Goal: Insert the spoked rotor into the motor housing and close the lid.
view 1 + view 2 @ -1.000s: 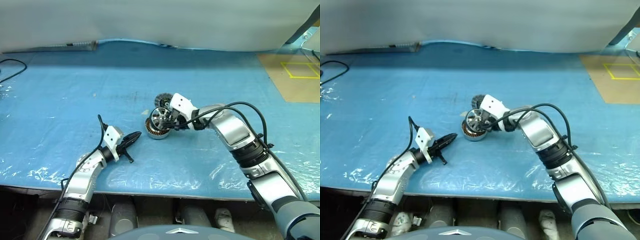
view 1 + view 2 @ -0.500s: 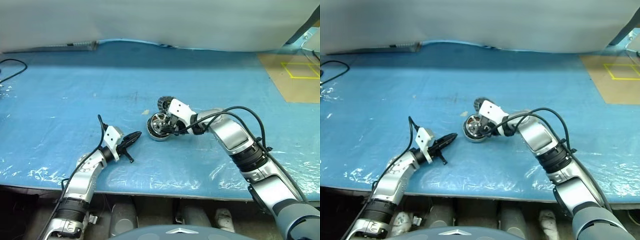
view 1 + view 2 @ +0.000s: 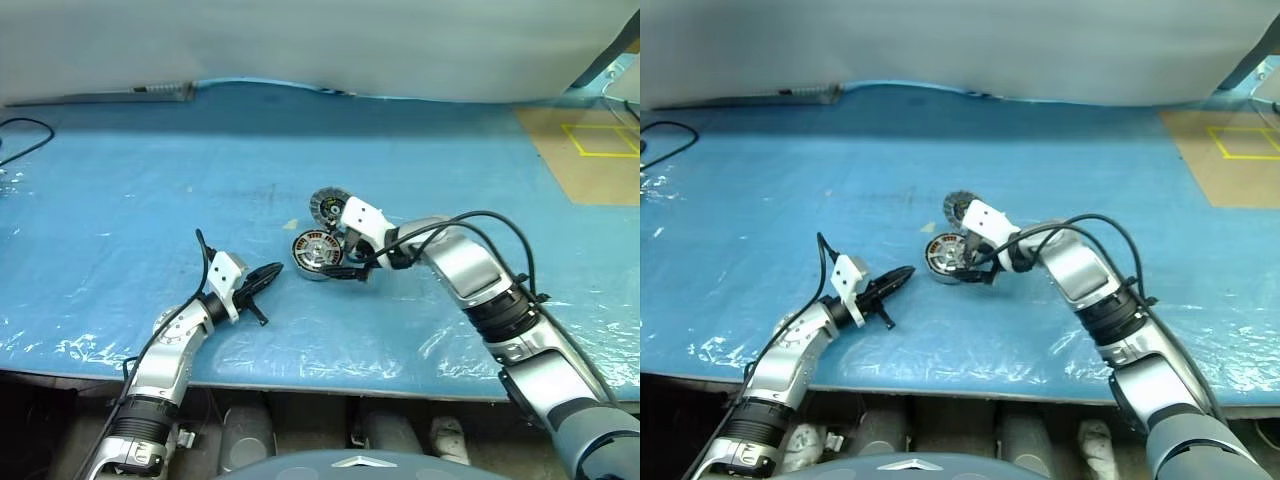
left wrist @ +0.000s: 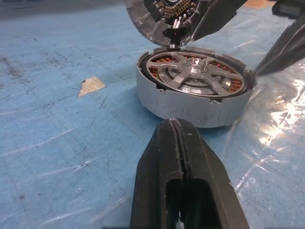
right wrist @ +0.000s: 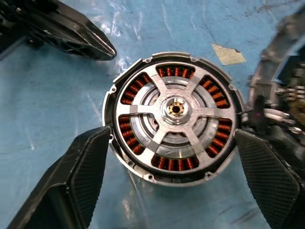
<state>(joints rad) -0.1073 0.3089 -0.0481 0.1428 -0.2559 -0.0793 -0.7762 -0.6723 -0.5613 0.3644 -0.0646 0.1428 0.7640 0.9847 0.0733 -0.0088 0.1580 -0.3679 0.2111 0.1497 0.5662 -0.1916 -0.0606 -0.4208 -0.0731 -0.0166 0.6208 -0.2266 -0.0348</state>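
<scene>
Motor housing (image 3: 317,256), a short round metal cylinder, sits flat on the blue plastic-covered table (image 3: 120,200) near its middle, and everything else can be placed from it. Seated inside the housing is the spoked rotor (image 5: 175,110): its silver spokes and central hub lie level with the housing's rim, and copper-brown windings show through the gaps between the spokes. The lid (image 3: 326,207), a grey ribbed disc with a dark centre, stands tilted on edge just behind the housing on its far side, its lower edge touching or nearly touching the housing's rim; thin wires run from it down toward the housing. The right gripper (image 5: 174,162) is over the housing from the robot's right, released, its two black fingers (image 5: 83,171) spread wide on either side of the housing's wall, one close against the rim and neither holding anything. The left gripper (image 4: 177,143) lies low over the table on the housing's left side, a little apart from it, pointing at its wall, its fingers clenched together on nothing. A small pale scrap (image 4: 91,85) lies on the table just beside the housing, on the far left of it.
</scene>
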